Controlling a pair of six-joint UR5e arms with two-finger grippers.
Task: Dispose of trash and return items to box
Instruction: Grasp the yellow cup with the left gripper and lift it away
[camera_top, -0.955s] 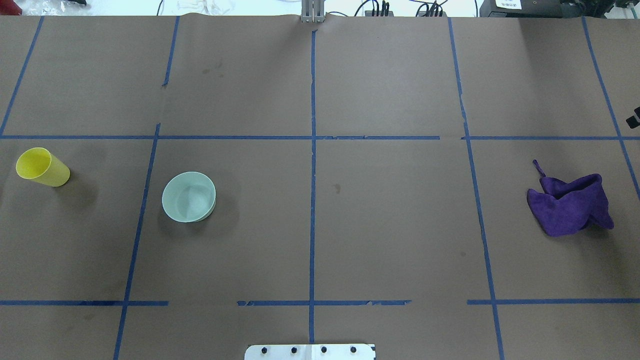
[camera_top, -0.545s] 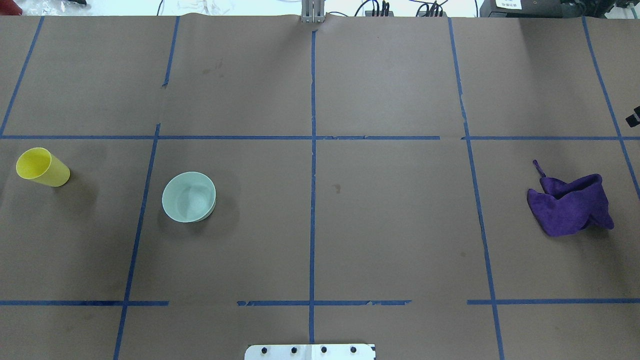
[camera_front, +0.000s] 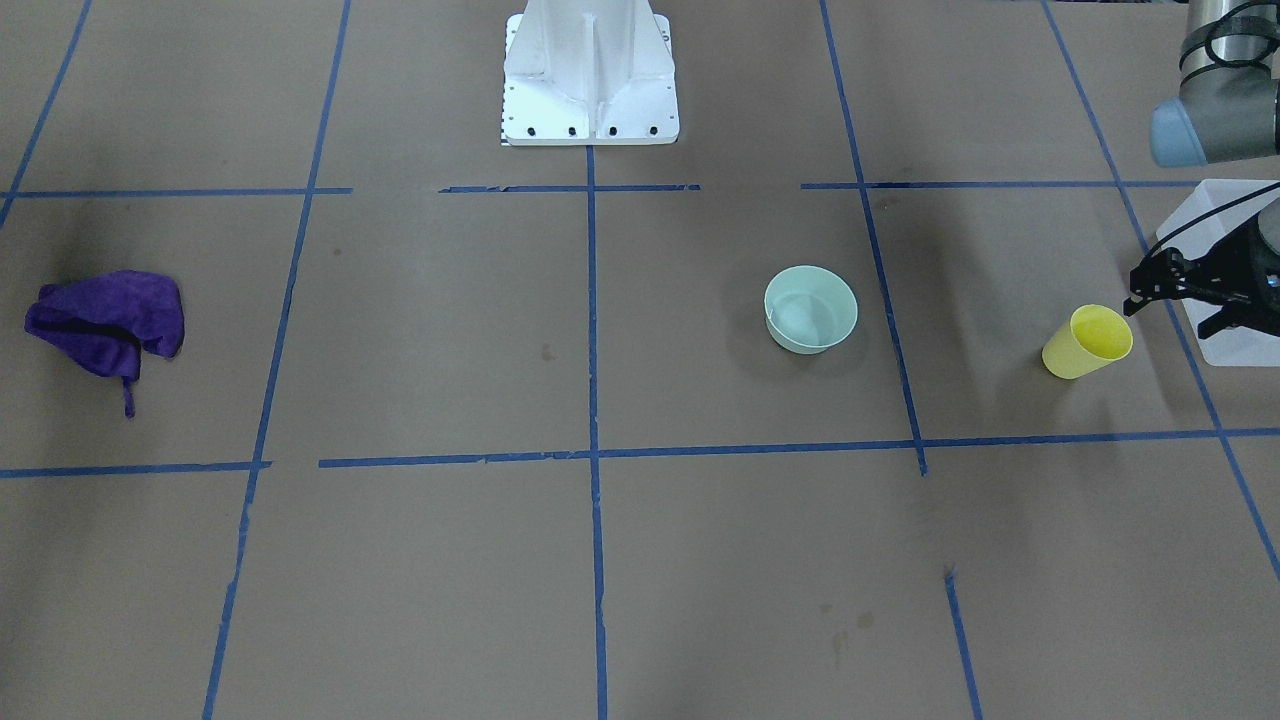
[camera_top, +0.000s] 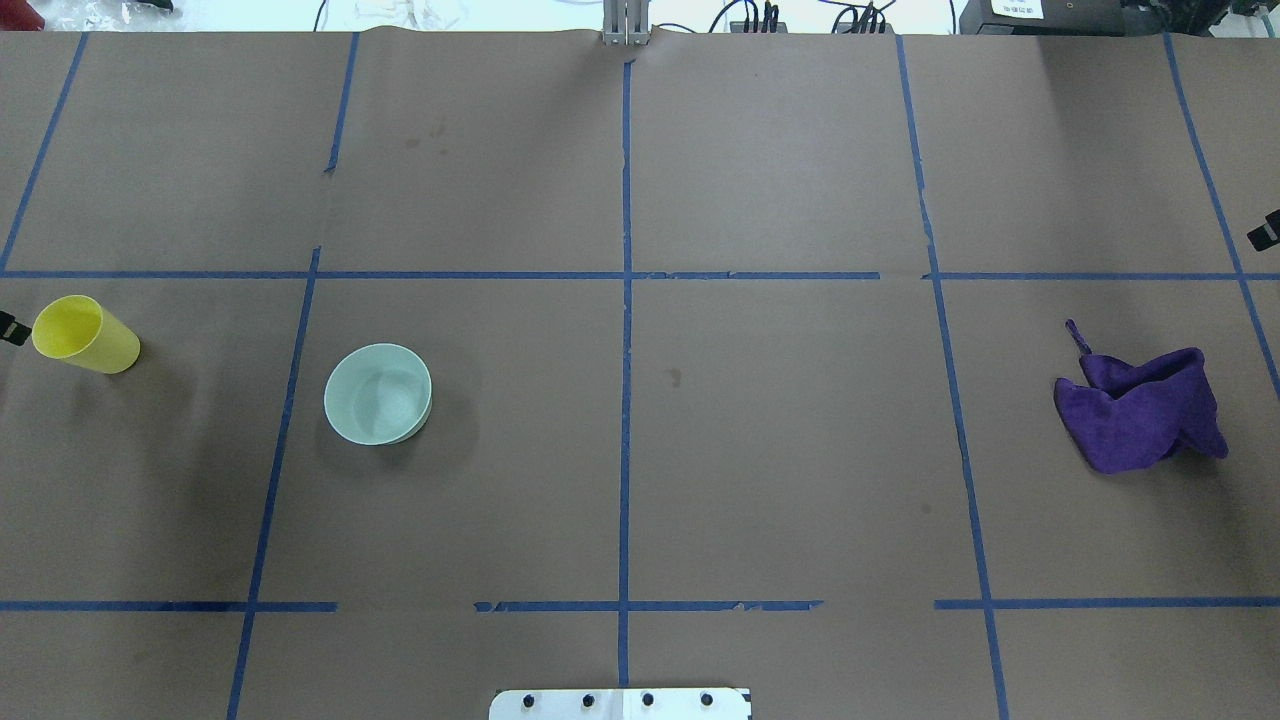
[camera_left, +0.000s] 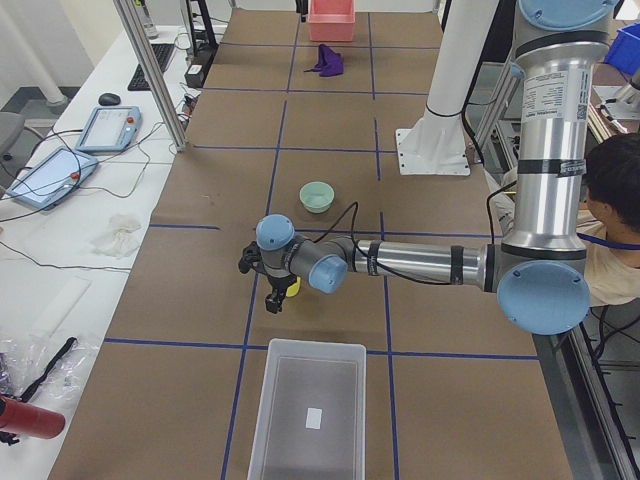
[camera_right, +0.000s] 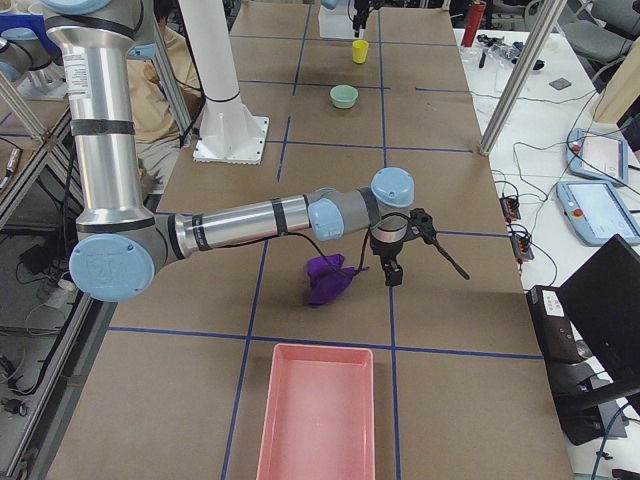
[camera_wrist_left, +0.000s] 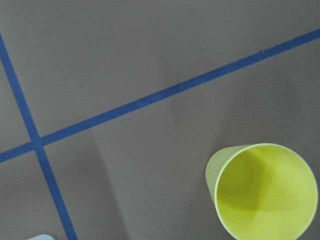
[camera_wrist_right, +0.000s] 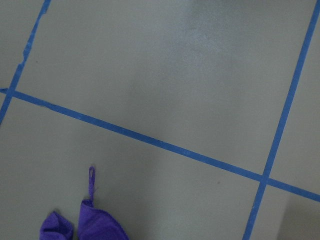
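Yellow cup (camera_front: 1087, 342) — upright, mouth up, on the brown table paper (camera_front: 700, 560), well apart from the pale green bowl (camera_front: 811, 309) on that bowl's robot-left side. From the left wrist view, only its own yellow inside on show. Bowl likewise upright, pale inside in plain view. Frosted white box (camera_left: 260, 420) farther from the bowl than the cup, past it along the table, with just a small white label (camera_left: 314, 418) visible at its floor. Purple cloth (camera_right: 328, 280) crumpled well to the bowl's robot-right. Pink tray (camera_right: 268, 440) beyond that cloth, farther again from the bowl.

Left gripper (camera_left: 260, 285) just beside the cup on the side away from the bowl, fingers spread, gripping nothing. Right gripper (camera_right: 383, 265) near the cloth and far from the bowl, fingers looking parted and bare.

Hard to make out:
- From the left end, cup mostly hidden behind the left gripper.
- Box cut off by the frame edge in the front view, and at its near end from the left.
- In the overhead view, each gripper only a black sliver at the edge — too little there to judge either.
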